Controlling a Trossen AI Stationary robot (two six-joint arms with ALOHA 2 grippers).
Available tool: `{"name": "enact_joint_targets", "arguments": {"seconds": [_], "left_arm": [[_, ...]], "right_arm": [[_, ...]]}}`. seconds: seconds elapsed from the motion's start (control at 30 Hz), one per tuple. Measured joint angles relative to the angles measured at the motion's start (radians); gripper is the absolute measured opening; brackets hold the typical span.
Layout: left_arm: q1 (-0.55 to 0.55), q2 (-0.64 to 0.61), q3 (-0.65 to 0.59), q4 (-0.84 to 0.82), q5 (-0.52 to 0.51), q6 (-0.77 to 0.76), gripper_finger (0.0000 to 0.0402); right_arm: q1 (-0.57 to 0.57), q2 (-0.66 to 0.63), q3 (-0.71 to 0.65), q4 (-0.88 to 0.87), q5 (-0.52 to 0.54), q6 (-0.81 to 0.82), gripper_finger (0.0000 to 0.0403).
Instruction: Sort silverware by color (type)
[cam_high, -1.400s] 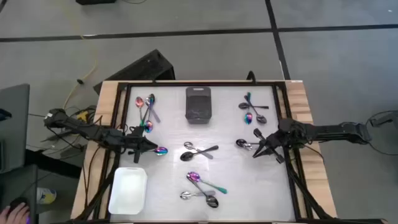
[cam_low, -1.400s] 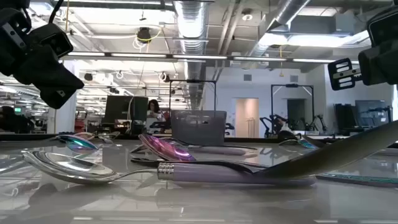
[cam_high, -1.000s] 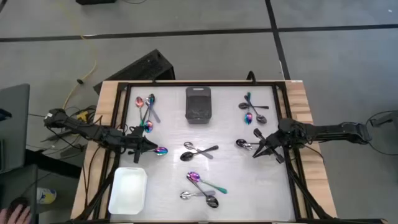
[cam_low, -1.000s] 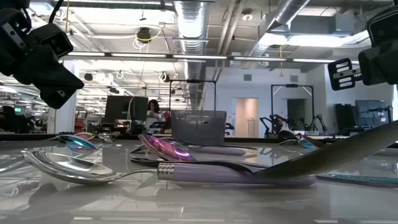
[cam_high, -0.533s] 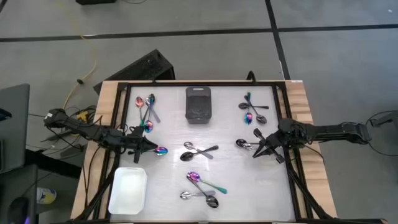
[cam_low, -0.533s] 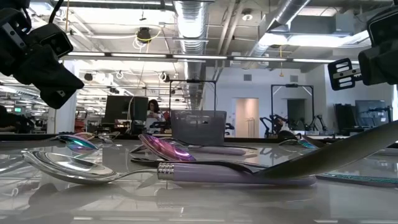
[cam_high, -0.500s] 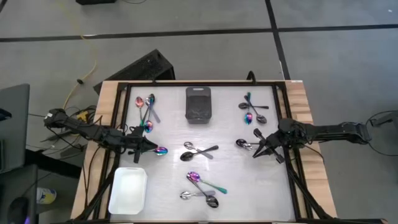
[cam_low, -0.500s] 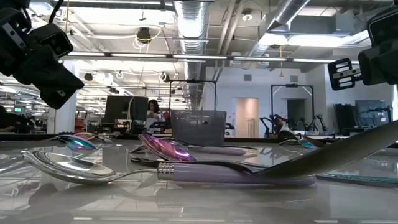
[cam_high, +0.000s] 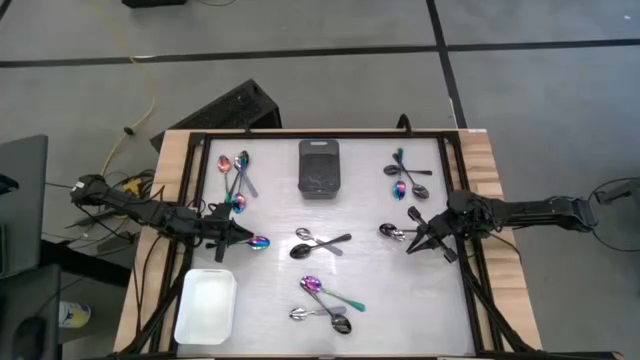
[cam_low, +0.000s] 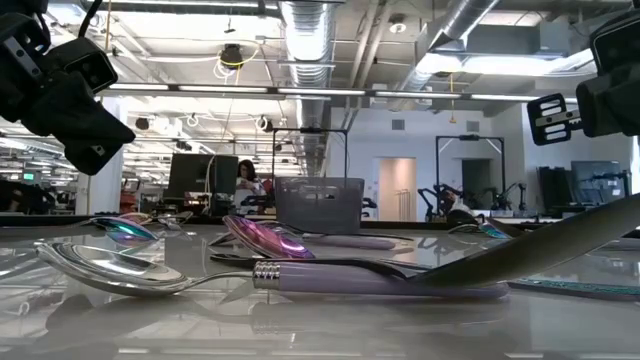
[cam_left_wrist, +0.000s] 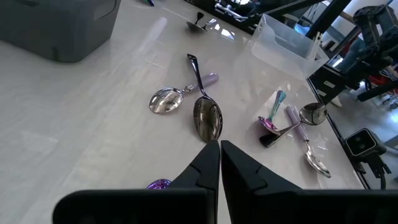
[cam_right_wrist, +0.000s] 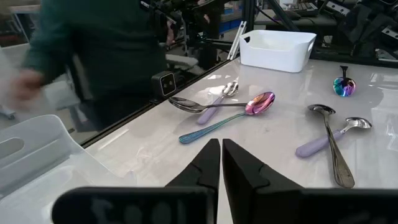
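We see the left pincer (cam_high: 243, 238) closed and empty beside a rainbow spoon (cam_high: 259, 242); the right pincer (cam_high: 411, 246) nearly closed, empty, near a silver spoon (cam_high: 390, 231).

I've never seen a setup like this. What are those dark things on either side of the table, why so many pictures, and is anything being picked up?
They are two robot arms, each ending in a two-finger pincer. One picture looks straight down; one sits at table height; the other two come from cameras on the arms' wrists. From above, the left pincer sits near a rainbow spoon, and the right pincer sits near a silver spoon. Both pincers are shut and, as far as I can see, hold nothing. On the table lie small clusters of spoons in rainbow, black and silver, plus a white tray and a small dark bin.
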Motion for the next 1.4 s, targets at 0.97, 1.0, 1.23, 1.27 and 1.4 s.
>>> {"name": "enact_joint_targets", "arguments": {"seconds": [0.97,1.0,1.23,1.27,1.4], "left_arm": [[0.0,0.003,-0.002,0.386,-0.179,0.437,0.0],[0.003,0.003,-0.002,0.43,-0.2,0.496,0.0],[0.114,0.063,-0.002,0.594,-0.235,0.693,0.0],[0.141,0.08,-0.002,0.599,-0.231,0.703,0.0],[0.261,0.169,-0.001,0.627,-0.147,0.725,0.0002]], "right_arm": [[0.0,-0.001,0.0,0.338,0.065,-0.138,0.0043],[0.0,0.0,0.0,0.369,0.099,-0.168,0.0043],[0.0,0.013,0.008,0.509,0.302,-0.281,0.0043],[0.0,0.024,0.019,0.506,0.367,-0.243,0.0043],[-0.002,0.121,0.106,0.432,0.61,-0.134,0.0043]]}}
